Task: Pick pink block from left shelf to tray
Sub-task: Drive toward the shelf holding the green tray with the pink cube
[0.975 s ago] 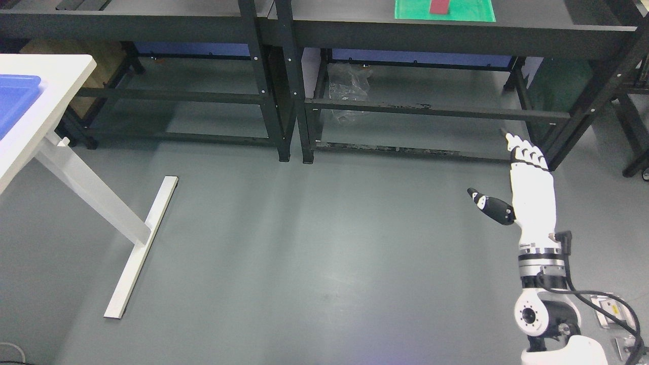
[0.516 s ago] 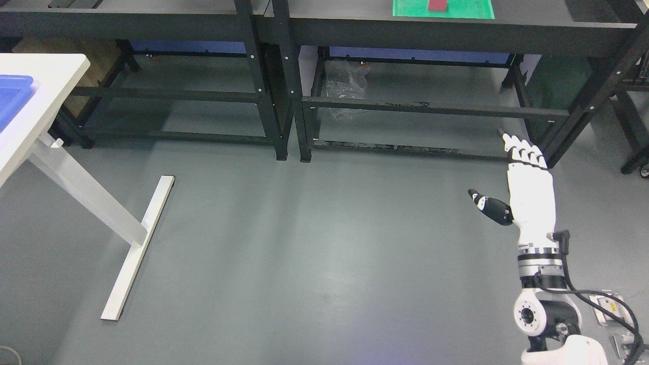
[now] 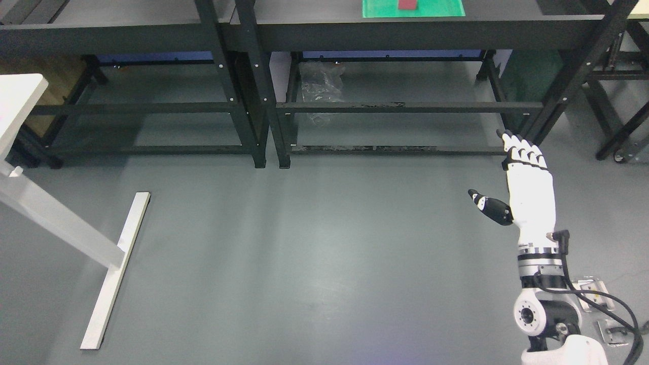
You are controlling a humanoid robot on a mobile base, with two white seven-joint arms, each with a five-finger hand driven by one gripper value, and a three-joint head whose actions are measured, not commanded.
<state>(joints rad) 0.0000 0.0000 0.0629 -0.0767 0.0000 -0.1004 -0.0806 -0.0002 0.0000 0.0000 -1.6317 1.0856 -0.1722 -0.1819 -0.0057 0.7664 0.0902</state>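
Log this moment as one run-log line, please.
phase: approach, nothing grasped | right hand: open, raised over grey floor | small reddish-pink block: in green tray, black metal shelf | left hand: out of view

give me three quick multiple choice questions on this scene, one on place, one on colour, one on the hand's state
1. Where does the small reddish-pink block lie?
A. on the floor
B. in the green tray on the black metal shelf
C. in the robot's hand

2. What colour is the floor?
A. grey
B. yellow
C. red

3. What state is the right hand in?
A. gripping the block
B. closed in a fist
C. open, holding nothing

Key: 1 B, the block sits in the tray at the top edge. 2 A, it is plain grey. 3 C, fingers extended, thumb apart.
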